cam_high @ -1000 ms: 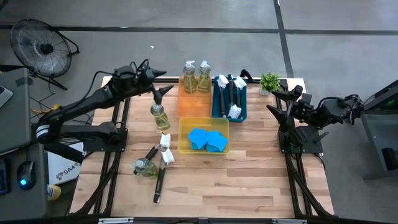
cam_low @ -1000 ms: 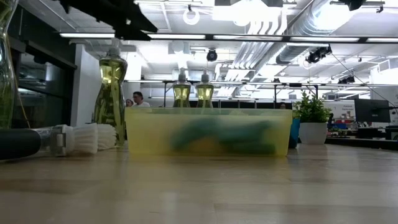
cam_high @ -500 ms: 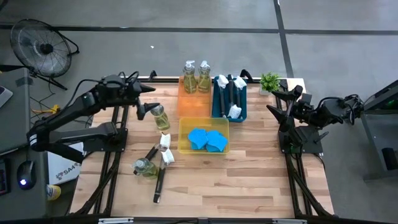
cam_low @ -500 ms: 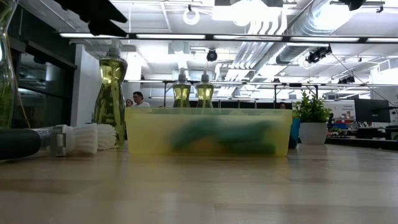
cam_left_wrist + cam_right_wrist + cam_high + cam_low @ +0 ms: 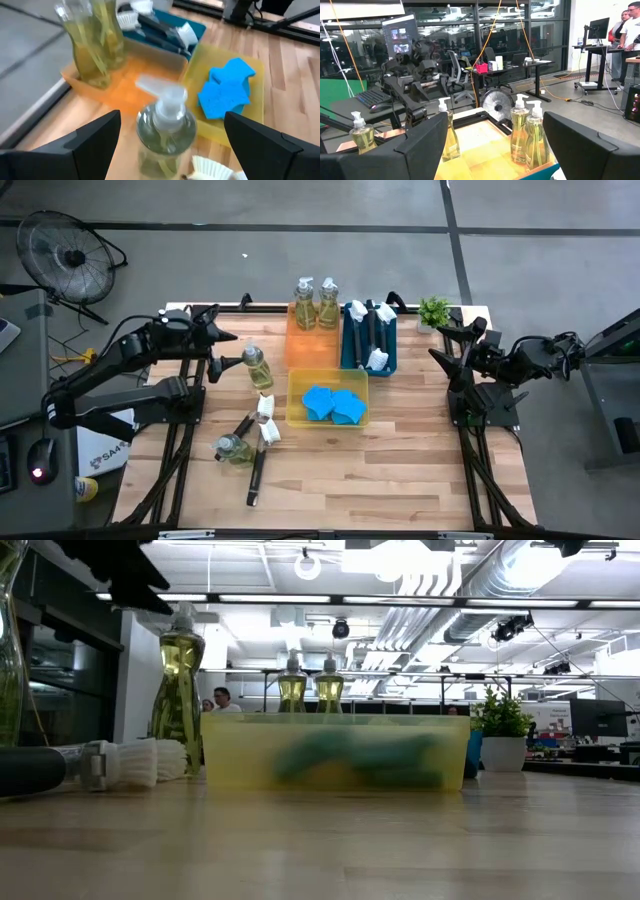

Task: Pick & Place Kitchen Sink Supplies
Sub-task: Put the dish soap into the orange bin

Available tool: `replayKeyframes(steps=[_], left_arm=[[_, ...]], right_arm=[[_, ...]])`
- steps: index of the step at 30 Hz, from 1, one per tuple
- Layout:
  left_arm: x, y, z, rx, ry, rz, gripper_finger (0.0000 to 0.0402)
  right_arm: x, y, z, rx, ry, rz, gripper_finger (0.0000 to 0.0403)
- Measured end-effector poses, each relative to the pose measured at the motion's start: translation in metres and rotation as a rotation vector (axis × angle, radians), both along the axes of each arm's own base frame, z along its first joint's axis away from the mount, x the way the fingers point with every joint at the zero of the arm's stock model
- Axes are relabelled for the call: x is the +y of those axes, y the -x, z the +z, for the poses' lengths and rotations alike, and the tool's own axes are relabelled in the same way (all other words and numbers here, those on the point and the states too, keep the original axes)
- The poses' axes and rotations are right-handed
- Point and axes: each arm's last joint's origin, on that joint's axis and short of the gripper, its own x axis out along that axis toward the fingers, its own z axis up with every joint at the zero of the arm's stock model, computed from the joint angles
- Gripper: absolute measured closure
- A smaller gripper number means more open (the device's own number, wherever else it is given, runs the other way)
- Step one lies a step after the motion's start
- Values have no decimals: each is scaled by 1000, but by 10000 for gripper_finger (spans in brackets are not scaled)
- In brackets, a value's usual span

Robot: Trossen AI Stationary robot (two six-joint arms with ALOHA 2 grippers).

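table (image 5: 400,450) unchanged | left tool (image 5: 222,348) spread, empty, retreated beside, seemingly above, upright bottle (image 5: 256,367) | right tool (image 5: 450,343) spread, parked

A yellow tray (image 5: 335,752) stands across the middle of the wooden table (image 5: 320,845), with blurred blue-green shapes (image 5: 350,760) showing through its wall. Left of it stands a tall soap bottle (image 5: 177,690), and a white brush head (image 5: 135,762) lies at its foot, its dark handle (image 5: 30,770) running off to the left. Two more soap bottles (image 5: 310,688) rise behind the tray. At the far right stands a small potted plant (image 5: 503,730). A dark gripper (image 5: 120,565) hangs at the upper left.
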Motion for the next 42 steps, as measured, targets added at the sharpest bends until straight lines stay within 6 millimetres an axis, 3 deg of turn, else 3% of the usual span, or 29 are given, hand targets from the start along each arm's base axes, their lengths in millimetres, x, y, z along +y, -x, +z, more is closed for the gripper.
replayKeyframes(steps=[7, 17, 26, 33, 42], left_arm=[[-8, 3, -26, -17, 65, -19, 50], [-15, 0, -62, -2, -38, 40, 50], [-14, -6, -86, -62, -116, 105, 50], [-12, -13, -108, -102, -72, 150, 50], [-11, -19, -120, -149, -114, 114, 50]], right_arm=[[0, 0, 0, 0, 0, 0, 82], [0, 0, 0, 0, 0, 0, 82], [0, 0, 0, 0, 0, 0, 82], [0, 0, 0, 0, 0, 0, 82], [0, 0, 0, 0, 0, 0, 82]])
